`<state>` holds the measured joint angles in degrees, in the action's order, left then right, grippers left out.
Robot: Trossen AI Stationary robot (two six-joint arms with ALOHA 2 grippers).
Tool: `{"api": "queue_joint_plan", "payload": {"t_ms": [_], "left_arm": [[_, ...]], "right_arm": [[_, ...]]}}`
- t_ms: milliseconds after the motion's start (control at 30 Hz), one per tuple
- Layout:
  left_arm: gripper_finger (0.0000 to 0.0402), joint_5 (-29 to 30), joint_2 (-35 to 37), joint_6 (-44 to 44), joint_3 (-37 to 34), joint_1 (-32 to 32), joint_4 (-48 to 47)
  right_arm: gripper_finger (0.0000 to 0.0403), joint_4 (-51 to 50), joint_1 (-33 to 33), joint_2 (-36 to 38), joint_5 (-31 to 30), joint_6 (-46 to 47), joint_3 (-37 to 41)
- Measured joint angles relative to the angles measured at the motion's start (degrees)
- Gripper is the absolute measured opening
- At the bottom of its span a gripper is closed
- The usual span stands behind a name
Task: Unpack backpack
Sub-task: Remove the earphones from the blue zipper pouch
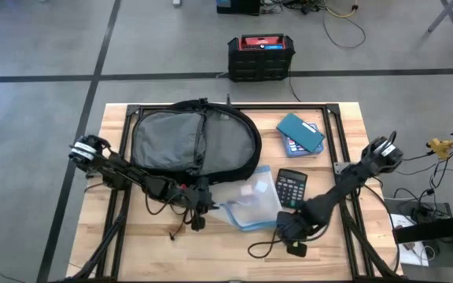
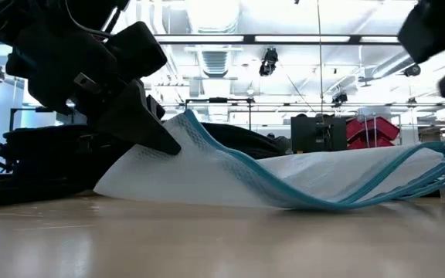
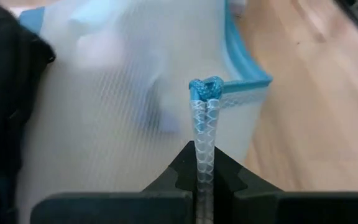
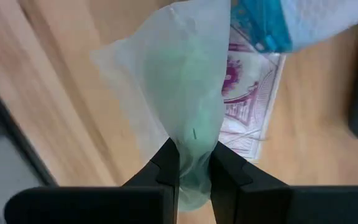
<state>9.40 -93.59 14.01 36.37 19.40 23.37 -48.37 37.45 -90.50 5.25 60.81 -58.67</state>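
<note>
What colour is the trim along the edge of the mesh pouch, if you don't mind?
Teal blue, on a translucent white mesh pouch; clearest in the left wrist view.

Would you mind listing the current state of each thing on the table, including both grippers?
backpack: lying flat on the table, main compartment open, grey lining showing.
mesh pouch: out of the backpack, pinched at one corner.
left gripper: shut on the mesh pouch's corner.
right gripper: shut on a small translucent plastic bag.
calculator: lying face up on the table.
teal case: lying closed on a booklet.
</note>
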Motion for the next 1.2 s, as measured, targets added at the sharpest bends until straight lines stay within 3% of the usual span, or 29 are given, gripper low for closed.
{"api": "queue_joint_plan", "payload": {"t_ms": [100,300,467,600,700,833,933,1067,1200], "left_arm": [[0.0001,-1.9,0.7,-1.3,1.4,0.1,0.0],[0.0031,-3.3,3.0,-4.4,4.7,0.1,-3.4],[0.0086,-6.5,6.6,-4.4,10.8,0.3,-15.7],[0.0132,-7.5,8.1,-4.3,17.5,1.1,-28.8],[0.0160,-7.5,8.3,-4.4,21.8,1.9,-33.4],[0.0181,-7.4,6.6,-8.0,21.6,2.9,-22.0],[0.0185,-7.4,2.0,-10.1,20.7,3.3,-14.9],[0.0180,-4.9,-3.6,-9.9,20.9,3.2,-13.1],[0.0167,-1.6,-6.0,-9.9,21.1,3.2,-12.6]], "right_arm": [[0.0049,-1.0,0.4,1.3,-3.9,5.8,3.4],[0.0147,-0.1,0.4,1.2,-4.0,6.6,4.8],[0.0201,0.0,0.6,1.1,-3.9,5.2,2.5],[0.0221,-0.3,1.3,1.1,-2.7,4.2,0.2],[0.0228,-1.0,2.1,1.1,-1.8,3.9,-0.8],[0.0229,-1.4,2.3,1.1,-3.3,2.2,-2.1],[0.0223,0.0,2.3,0.8,-11.4,-3.6,-2.8],[0.0210,0.4,2.2,-0.9,-20.4,-12.6,-2.9],[0.0199,0.5,0.9,-4.3,-24.6,-19.8,-2.9]]}}
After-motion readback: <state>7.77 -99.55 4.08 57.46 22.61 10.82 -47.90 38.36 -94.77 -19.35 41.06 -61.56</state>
